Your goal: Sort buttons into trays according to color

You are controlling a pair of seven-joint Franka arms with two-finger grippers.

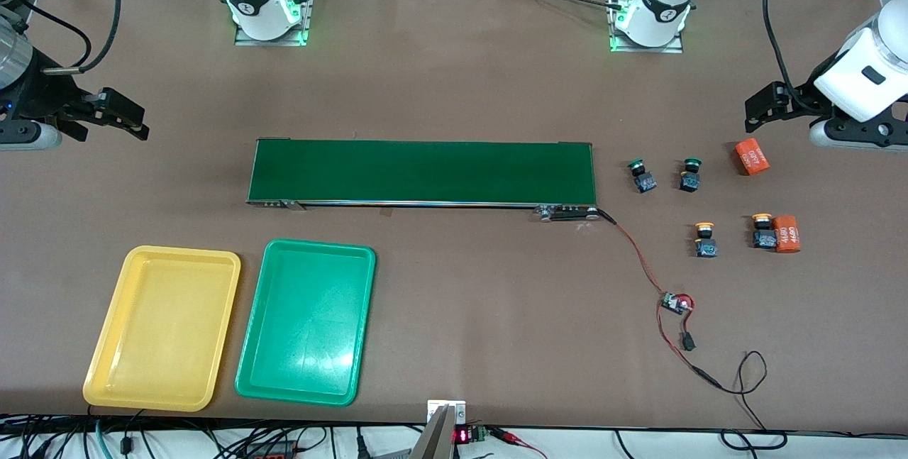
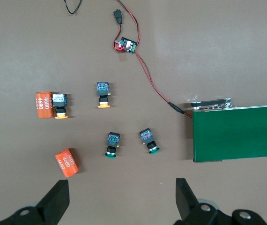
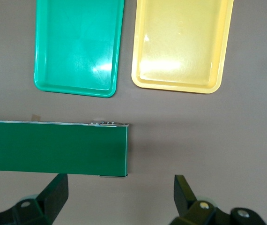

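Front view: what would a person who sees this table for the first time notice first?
Most likely the long green belt across the middle of the table, and the yellow tray beside the green tray, both nearer to the camera at the right arm's end. Next, the four small buttons and two orange cylinders clustered at the left arm's end.

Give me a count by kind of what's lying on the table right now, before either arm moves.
Green-capped buttons: 2
Yellow-capped buttons: 2
Orange cylinders: 2
Trays: 2, yellow tray and green tray, both holding nothing
Conveyor belt: 1
Total: 9
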